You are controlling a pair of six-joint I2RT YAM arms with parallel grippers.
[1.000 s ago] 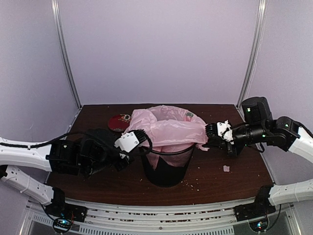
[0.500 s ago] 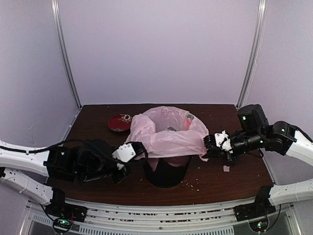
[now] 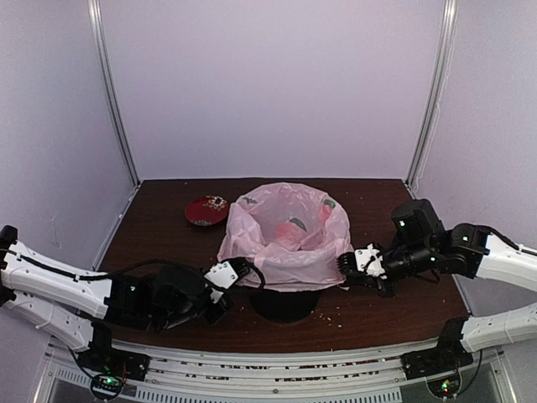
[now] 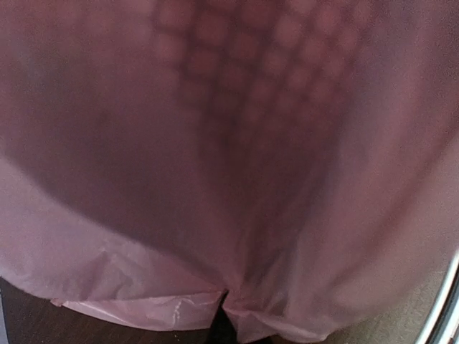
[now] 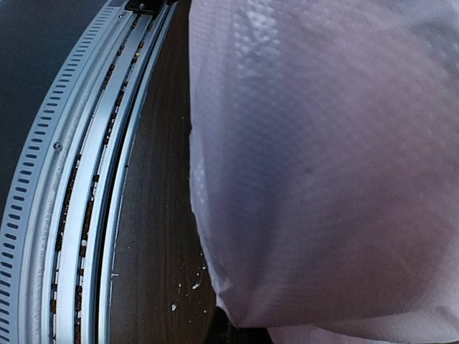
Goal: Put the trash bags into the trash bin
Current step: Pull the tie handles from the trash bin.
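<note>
Dark wooden table [image 3: 377, 311] bore the mesh trash bin [image 3: 285, 304], cloaked by the pink trash bag [image 3: 285, 243]. Both the left gripper [image 3: 242, 269] and right gripper [image 3: 344, 262] were pinched shut on its hem. Light, slippery film seemed tear-prone, and gathered hem folds looked safest to hold.

**Around the Edges: Dish, Crumbs and Rail**

A dark brown wooden table [image 3: 159, 227] fills the floor of a booth with pale lavender walls [image 3: 277, 84] and a slim metal upright [image 3: 113, 92] in the back left corner. A small round red dish [image 3: 206, 210] with a pale pattern sits toward the back left of the table. Pale crumbs [image 3: 327, 316] lie scattered near the front edge, just beside a curved, slotted grey metal rail [image 3: 277, 369].
</note>
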